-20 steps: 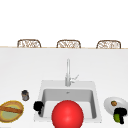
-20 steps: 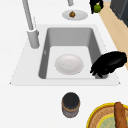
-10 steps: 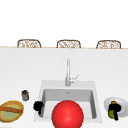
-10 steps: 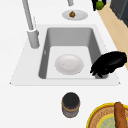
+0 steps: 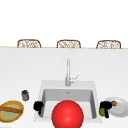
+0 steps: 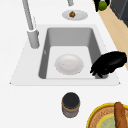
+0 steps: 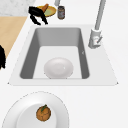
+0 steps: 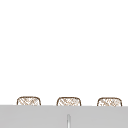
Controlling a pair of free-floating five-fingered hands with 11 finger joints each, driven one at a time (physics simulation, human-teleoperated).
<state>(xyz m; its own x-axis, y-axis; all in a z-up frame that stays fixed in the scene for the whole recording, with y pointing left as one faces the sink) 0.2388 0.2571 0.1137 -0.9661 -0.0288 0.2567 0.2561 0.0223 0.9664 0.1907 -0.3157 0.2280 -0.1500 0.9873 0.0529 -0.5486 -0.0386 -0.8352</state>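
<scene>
Far left on the white worktop (image 5: 15, 75) sits a yellow-rimmed patterned plate (image 5: 5, 106) with a brown bread stick (image 5: 11, 109) across it. Just beside it, further back, stands a dark round jar (image 5: 25, 95).

The left hand (image 5: 38, 106) hangs at the left front corner of the grey steel sink (image 5: 43, 93). Its fingers (image 6: 100, 71) are loose and drooping and hold nothing. It looks idle.

A white round dish (image 6: 69, 64) lies flat on the sink floor. The tall grey faucet (image 5: 67, 72) stands behind the basin, and a big red ball shape (image 5: 67, 115) sits low and centre at the front.

The right hand (image 5: 105, 105) hovers at the sink's right front corner with its fingers curled round a small green round fruit (image 5: 102, 111). The fruit is up in the air, off the worktop and near its front edge. It is just beside a white round plate (image 5: 122, 107) that carries a small brown nut-like thing (image 7: 43, 113).

My read is that the step in hand is a carry, with the fruit gripped and lifted. Any set-down calls for a steady grip and for clearing the plate's rim or the sink's wall. The fruit is round, so it would roll if let go high.

Three woven chair backs (image 5: 28, 43) line the far edge.
</scene>
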